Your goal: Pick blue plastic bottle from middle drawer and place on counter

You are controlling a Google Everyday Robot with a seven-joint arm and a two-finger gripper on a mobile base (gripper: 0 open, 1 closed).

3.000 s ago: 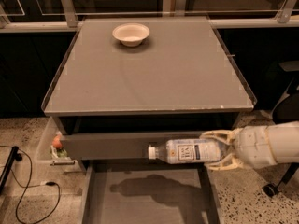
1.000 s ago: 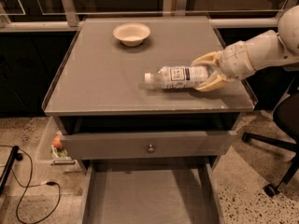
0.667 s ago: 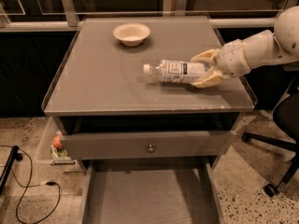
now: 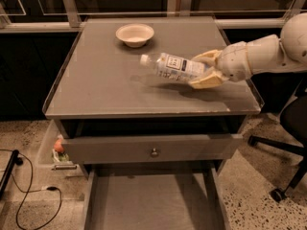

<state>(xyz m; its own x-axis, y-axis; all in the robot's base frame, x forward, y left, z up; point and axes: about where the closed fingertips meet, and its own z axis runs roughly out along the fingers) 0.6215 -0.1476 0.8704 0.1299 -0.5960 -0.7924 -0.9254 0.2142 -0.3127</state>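
Gripper [image 4: 202,71] is clamped on the base end of the small clear plastic water bottle with white cap and blue-printed label [image 4: 169,66]. Tan fingers [image 4: 205,82] are seen above and below the bottle body. White robot arm [image 4: 259,51] is extended in from the right edge, roughly level, wrist pointed left over the right half of the large flat grey counter top [image 4: 105,85]. Bottle is held near-horizontal, cap end tipped slightly up and aimed left, near the shallow white bowl [image 4: 135,34] at the counter's back. Shadow is cast on the counter under the bottle; contact with the surface cannot be told. Wide shallow grey drawer tray [image 4: 148,202] is pulled out at the bottom, below the grey drawer front with small round knob [image 4: 110,150].
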